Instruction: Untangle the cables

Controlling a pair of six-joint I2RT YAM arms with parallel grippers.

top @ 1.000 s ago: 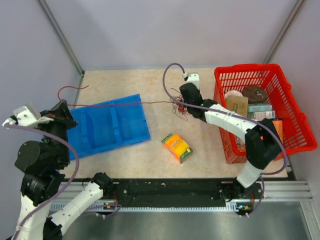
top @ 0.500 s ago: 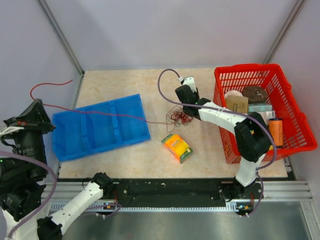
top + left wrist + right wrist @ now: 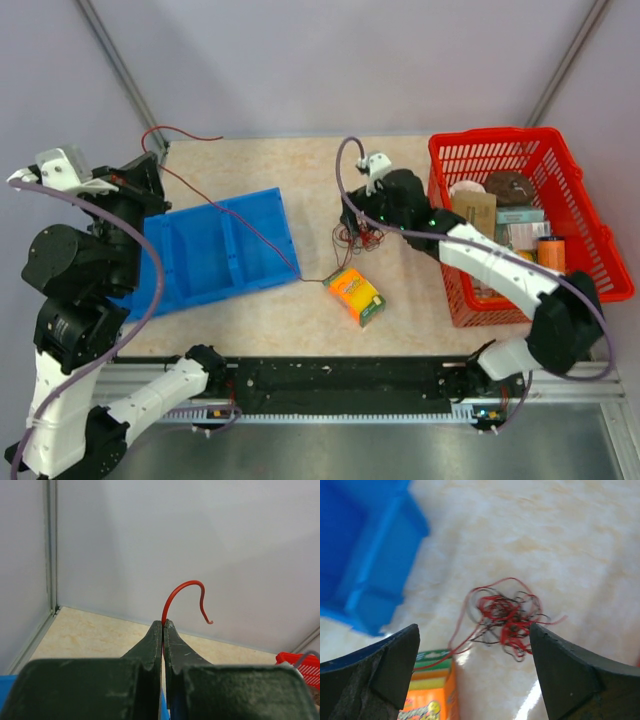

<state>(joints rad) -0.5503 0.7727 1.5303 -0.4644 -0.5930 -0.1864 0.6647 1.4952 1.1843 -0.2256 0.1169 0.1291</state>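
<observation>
The cables [image 3: 357, 236] are a knotted clump of dark red and blackish wires [image 3: 507, 612] lying on the table. One red wire [image 3: 235, 215] runs out of the clump, past the orange box and across the blue tray, up to my left gripper [image 3: 155, 172]. In the left wrist view, that gripper [image 3: 163, 623] is shut on the wire, and the wire's free end [image 3: 182, 587] curls above the fingertips. My right gripper [image 3: 358, 212] hovers well above the clump. It [image 3: 474, 626] is open wide, with the clump lying loose below, between the fingers.
A blue divided tray [image 3: 200, 260] lies at the left, its corner [image 3: 365, 555] in the right wrist view. An orange and green box [image 3: 354, 296] lies in front of the clump. A red basket [image 3: 590, 240] full of items stands at the right. Walls close in at the left and back.
My right gripper has opened and let go of the clump, which now lies on the table. The left arm has swung up toward the back, still gripping the red wire.
</observation>
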